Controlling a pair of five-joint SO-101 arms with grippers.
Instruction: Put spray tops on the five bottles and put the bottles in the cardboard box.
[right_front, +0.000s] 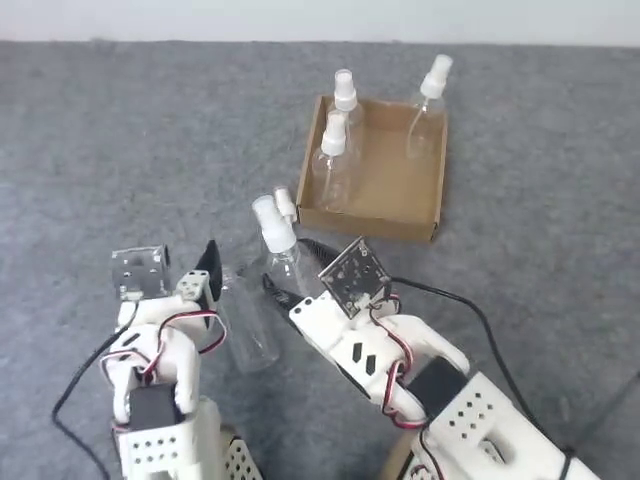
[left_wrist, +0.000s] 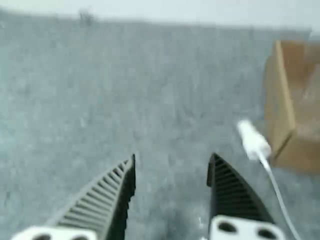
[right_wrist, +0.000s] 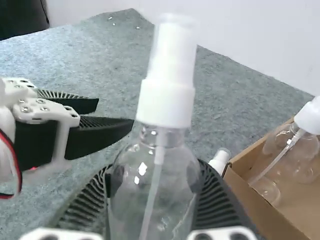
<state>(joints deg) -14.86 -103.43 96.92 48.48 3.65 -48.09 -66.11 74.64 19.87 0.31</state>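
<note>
My right gripper is shut on a clear bottle held upright, with a white spray top on its neck. The right wrist view shows that bottle between the fingers. To its left my left gripper stands open and holds nothing. A clear bottle without a top lies right beside it. A loose spray top with its tube lies on the carpet by the cardboard box; the left wrist view shows this spray top too. Three capped bottles are in the box.
Grey carpet covers the whole table, with open space to the left and far side. The box's near wall stands ahead and to the right of both grippers. A black cable runs from the right arm toward the right.
</note>
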